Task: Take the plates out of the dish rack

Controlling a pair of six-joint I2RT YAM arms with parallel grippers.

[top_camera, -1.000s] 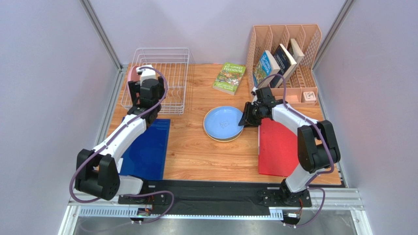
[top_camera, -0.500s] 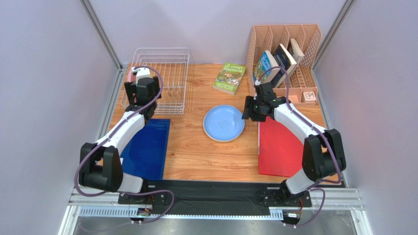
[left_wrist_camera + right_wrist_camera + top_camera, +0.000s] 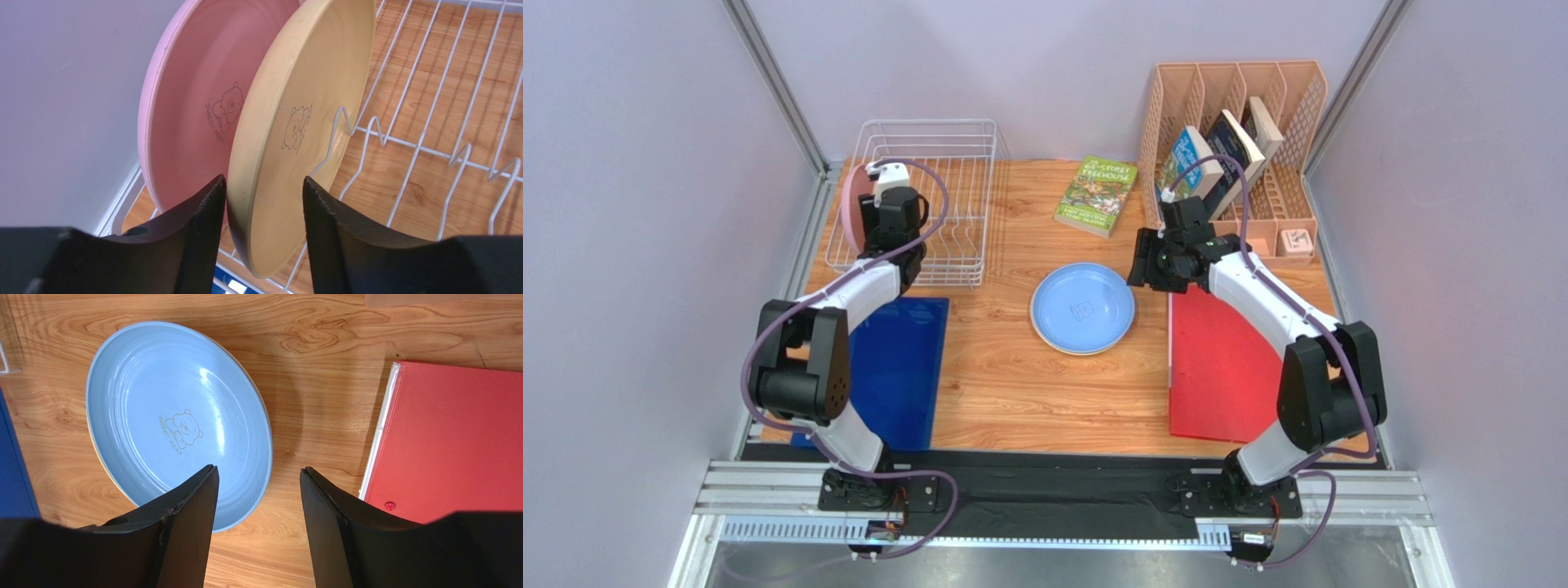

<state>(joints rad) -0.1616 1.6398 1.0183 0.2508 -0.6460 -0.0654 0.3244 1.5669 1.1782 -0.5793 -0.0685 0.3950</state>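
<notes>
The white wire dish rack (image 3: pixel 955 184) stands at the back left. A pink plate (image 3: pixel 190 104) and a cream-yellow plate (image 3: pixel 294 122) stand on edge between its prongs (image 3: pixel 430 110). My left gripper (image 3: pixel 264 190) straddles the cream-yellow plate's lower rim. Its left finger lies against the plate's back and its right finger stands a little off the face. A light blue plate (image 3: pixel 1082 306) lies flat mid-table, and a cream rim (image 3: pixel 93 447) shows under it. My right gripper (image 3: pixel 258 478) hangs open just right of the blue plate (image 3: pixel 178 416), holding nothing.
A green book (image 3: pixel 1096 194) lies behind the blue plate. The peach organiser (image 3: pixel 1247 123) with books stands at the back right. A red folder (image 3: pixel 1222 368) lies under the right arm and a blue folder (image 3: pixel 891 368) beside the left arm.
The left arm has reached further into the rack and its jaws have narrowed around the cream-yellow plate. The right gripper has let go of the blue plate and drawn back to the right.
</notes>
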